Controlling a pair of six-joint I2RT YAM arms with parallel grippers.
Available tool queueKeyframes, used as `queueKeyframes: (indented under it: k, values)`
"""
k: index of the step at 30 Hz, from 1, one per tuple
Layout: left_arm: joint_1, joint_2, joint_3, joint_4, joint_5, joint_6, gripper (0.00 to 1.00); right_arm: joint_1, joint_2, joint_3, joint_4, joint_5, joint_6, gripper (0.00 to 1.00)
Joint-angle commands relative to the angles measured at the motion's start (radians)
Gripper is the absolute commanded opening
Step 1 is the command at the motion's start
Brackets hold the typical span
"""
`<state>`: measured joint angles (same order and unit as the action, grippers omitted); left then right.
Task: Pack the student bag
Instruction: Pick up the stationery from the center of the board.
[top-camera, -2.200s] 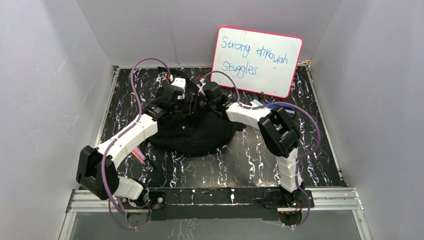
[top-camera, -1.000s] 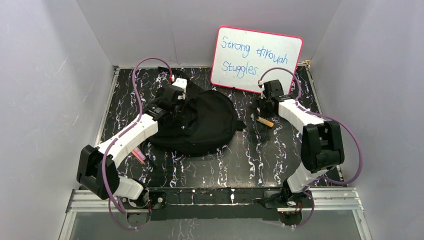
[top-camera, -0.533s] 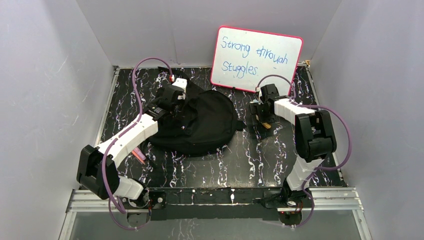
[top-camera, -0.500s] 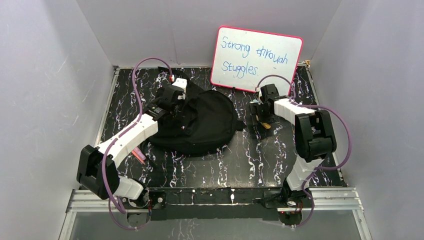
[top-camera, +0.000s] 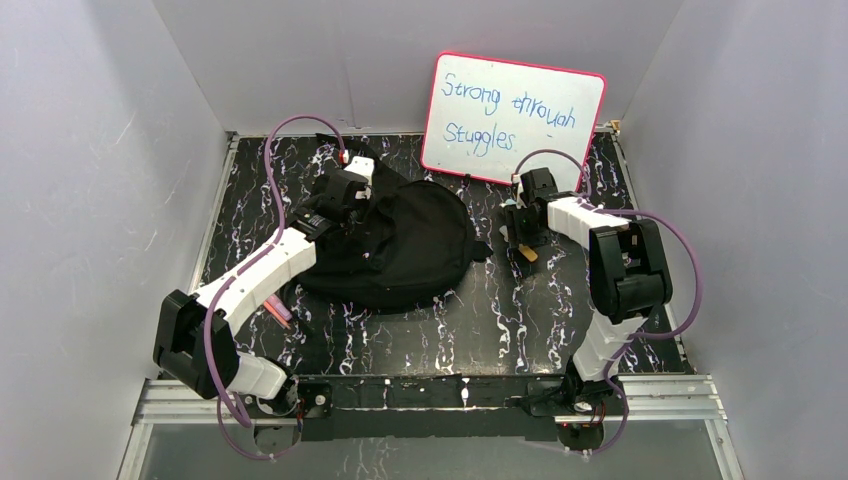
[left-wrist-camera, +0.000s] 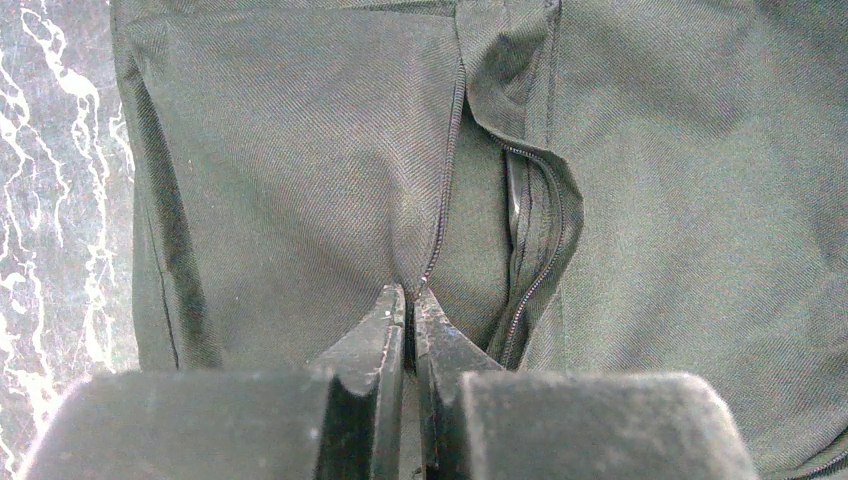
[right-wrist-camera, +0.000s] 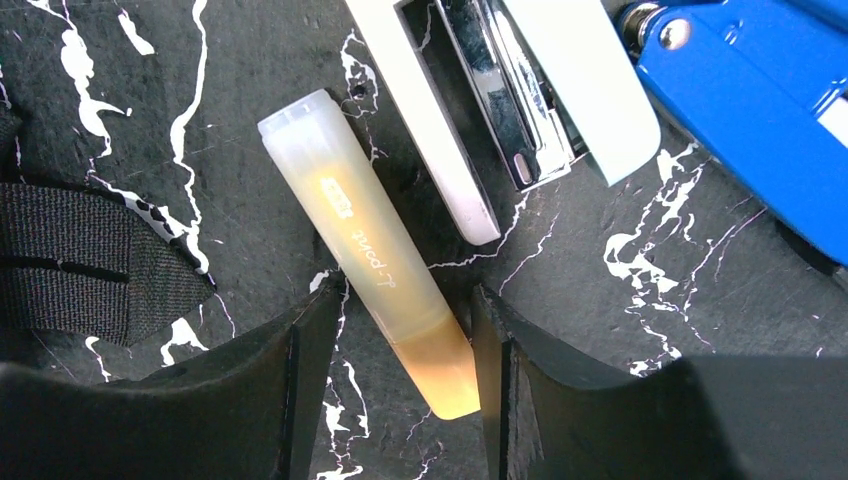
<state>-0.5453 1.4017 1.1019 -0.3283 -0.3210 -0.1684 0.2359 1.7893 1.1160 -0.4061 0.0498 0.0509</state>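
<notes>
The student bag (top-camera: 405, 250) is a soft black backpack lying left of the table's middle; its pocket zip (left-wrist-camera: 540, 260) gapes partly undone. My left gripper (top-camera: 345, 205) rests on the bag's left part, and the left gripper (left-wrist-camera: 408, 300) is shut, pinching the fabric at a zip seam. To the bag's right, a translucent orange highlighter (right-wrist-camera: 370, 240) lies on the marbled tabletop. My right gripper (right-wrist-camera: 407, 295) is lowered over it, open, its fingers either side of the orange end; the right finger (right-wrist-camera: 490, 330) touches it, the left stands apart. From above, the highlighter (top-camera: 528, 254) peeks below the right gripper (top-camera: 522, 243).
A white stapler (right-wrist-camera: 500, 90) and a blue tool (right-wrist-camera: 750, 100) lie just beyond the highlighter. A black bag strap (right-wrist-camera: 80, 260) lies to its left. A pink-rimmed whiteboard (top-camera: 515, 120) leans at the back. Pink pens (top-camera: 278, 312) lie beside the left arm. Grey walls enclose the table.
The right arm left the bag, swung to the right side of the table and came down over the highlighter, its jaws open around it. The left arm has stayed still.
</notes>
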Motion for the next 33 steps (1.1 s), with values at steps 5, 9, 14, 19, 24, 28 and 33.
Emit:
queueKeyframes:
  k: [5, 9, 14, 19, 24, 28, 33]
  values:
    - [0.001, -0.024, -0.012, 0.0, 0.009, -0.013, 0.0, -0.002, 0.055, 0.026, 0.048, -0.031, 0.005, 0.6]
    - [0.001, -0.028, -0.014, 0.002, 0.01, -0.014, 0.0, 0.006, 0.057, 0.026, 0.052, -0.043, 0.009, 0.51]
    - [0.001, -0.027, -0.012, 0.001, 0.008, -0.013, 0.0, 0.013, 0.005, -0.007, 0.059, -0.044, 0.025, 0.38]
    - [0.001, -0.013, -0.008, 0.005, 0.015, -0.014, 0.0, 0.032, -0.092, -0.031, 0.067, -0.19, 0.069, 0.32]
    - [0.001, -0.001, 0.003, 0.012, 0.002, -0.018, 0.0, 0.128, -0.199, -0.02, 0.075, -0.331, 0.169, 0.3]
    - [0.001, -0.002, 0.002, 0.022, -0.005, -0.019, 0.0, 0.225, -0.265, -0.004, 0.156, -0.391, 0.271, 0.27]
    - [0.001, -0.004, 0.004, 0.02, -0.003, -0.02, 0.0, 0.29, -0.227, 0.029, 0.307, -0.563, 0.418, 0.23]
